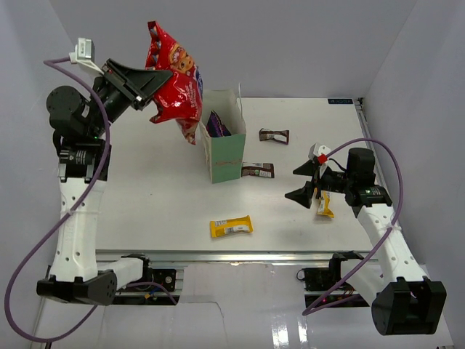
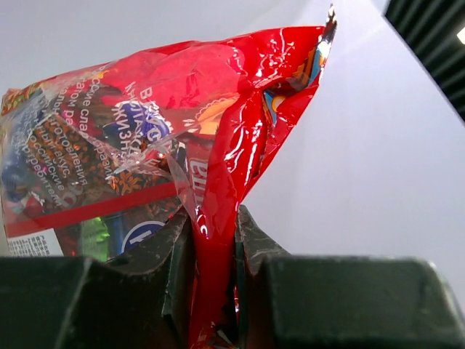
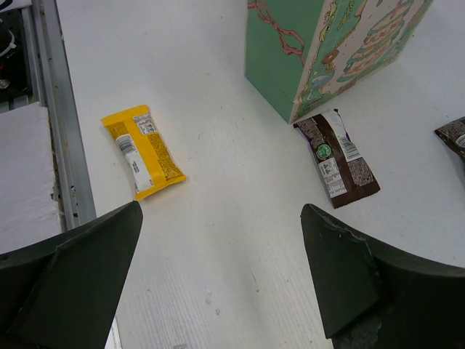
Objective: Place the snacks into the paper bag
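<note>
Aloft, left jaws pinch the red packet (image 1: 176, 83).

Cyrillic lettering on the red-orange packet (image 2: 218, 94), crumpled but partly legible

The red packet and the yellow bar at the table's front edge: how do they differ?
The red packet is large and crinkly; the yellow bar is small and slim. The red packet hangs in the air, pinched by the left gripper; the yellow bar lies flat on the table, untouched. Both are wrapped snacks not yet in the paper bag.
</note>
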`<state>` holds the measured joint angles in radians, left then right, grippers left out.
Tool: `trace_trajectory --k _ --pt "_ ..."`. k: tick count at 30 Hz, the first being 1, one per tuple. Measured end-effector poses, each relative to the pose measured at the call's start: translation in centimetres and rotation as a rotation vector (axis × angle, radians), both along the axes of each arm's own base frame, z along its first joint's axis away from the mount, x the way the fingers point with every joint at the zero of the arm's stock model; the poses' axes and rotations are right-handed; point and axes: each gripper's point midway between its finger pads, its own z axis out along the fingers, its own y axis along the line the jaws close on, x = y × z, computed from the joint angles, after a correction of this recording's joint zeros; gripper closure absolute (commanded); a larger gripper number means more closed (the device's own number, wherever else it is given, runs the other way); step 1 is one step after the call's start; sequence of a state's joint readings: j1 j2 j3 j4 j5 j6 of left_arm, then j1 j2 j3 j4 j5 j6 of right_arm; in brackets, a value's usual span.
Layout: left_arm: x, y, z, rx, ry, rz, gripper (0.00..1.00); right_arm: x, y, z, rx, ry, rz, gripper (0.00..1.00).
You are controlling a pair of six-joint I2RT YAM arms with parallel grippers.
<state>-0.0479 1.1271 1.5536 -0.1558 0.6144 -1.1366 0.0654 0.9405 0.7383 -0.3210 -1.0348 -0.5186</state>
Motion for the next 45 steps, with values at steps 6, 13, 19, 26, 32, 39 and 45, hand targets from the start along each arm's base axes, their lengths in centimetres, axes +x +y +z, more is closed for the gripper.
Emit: trace_trajectory --k 6,13,19,26,32,39,45 --pt "2.5 -3.4 2.6 -0.042 -0.016 -0.129 1.00 0.1 0.0 0.0 0.003 0.001 -0.002 0.05" --pt "8.6 -5.2 -0.9 -0.042 0.101 -0.147 1.00 0.1 0.0 0.0 0.005 0.006 -0.005 0.04" --pt "13.0 -5.2 -4.6 -0.031 0.196 -0.094 1.00 0.2 -0.1 0.0 0.005 0.007 -0.010 0.05" --pt "14.0 -5.2 -5.8 -0.013 0.212 -0.081 1.00 0.2 -0.1 0.0 0.005 0.007 -0.011 0.04" --pt "14.2 -5.4 -7.4 0.005 0.217 -0.097 1.00 0.2 -0.1 0.0 0.005 0.007 -0.011 0.05" --pt "14.7 -5.8 -11.7 0.035 0.295 -0.115 1.00 0.2 -0.1 0.0 0.005 0.006 -0.011 0.05" --pt "14.6 -6.0 -12.5 0.047 0.294 -0.131 1.00 0.2 -0.1 0.0 0.005 0.006 -0.011 0.05"
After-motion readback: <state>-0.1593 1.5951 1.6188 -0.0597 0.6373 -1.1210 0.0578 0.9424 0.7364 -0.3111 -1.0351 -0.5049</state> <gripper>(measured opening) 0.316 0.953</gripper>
